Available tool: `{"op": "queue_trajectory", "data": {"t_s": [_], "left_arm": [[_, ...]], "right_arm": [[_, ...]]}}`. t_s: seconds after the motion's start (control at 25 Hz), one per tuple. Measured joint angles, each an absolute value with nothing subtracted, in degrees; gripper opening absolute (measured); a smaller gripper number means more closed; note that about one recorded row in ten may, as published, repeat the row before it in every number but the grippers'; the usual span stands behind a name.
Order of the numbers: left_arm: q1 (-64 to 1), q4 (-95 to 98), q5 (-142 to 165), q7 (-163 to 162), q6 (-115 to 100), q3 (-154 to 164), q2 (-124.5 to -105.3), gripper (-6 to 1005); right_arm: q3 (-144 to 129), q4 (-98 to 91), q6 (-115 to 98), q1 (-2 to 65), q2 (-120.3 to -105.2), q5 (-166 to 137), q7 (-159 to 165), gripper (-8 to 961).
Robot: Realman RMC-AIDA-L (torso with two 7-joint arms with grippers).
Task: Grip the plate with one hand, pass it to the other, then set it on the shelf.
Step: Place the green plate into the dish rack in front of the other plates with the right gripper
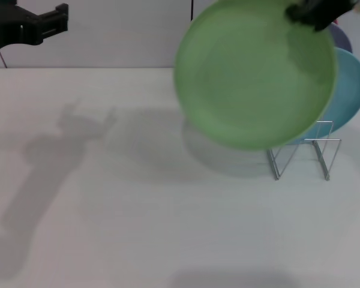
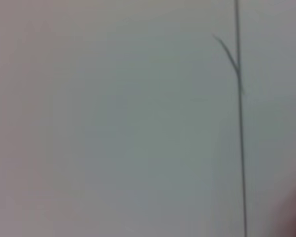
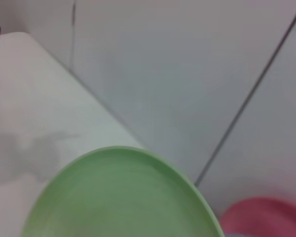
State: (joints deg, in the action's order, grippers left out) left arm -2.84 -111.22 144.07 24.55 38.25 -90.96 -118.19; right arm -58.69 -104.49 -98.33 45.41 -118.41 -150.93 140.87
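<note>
Head view, plate gripped by right hand

Light-green plate tilted above rack

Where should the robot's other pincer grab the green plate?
On the bare rim at its lower left. The green plate hangs in the air, face toward the camera, with the right pincer pinching its upper right edge. The left pincer is off to the left, so coming from that side looks easiest, away from the wire rack.
</note>
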Motion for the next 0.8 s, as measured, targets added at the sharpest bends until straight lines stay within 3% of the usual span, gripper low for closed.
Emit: {"op": "queue_trajectory", "data": {"t_s": [0.2,0.8], "left_arm": [[1.06,-107.84,143.97,25.41,25.97,-85.96,-118.21,865],[1.6,-99.46,142.65,24.64,15.45,-79.17,-118.47,860]], "right_arm": [[-55.85,-112.74,-103.13,45.76,-118.49,-152.4,132.9,42],[-55.1,-115.94,-98.28,41.48,-119.2,-153.37,105.98,43]]}}
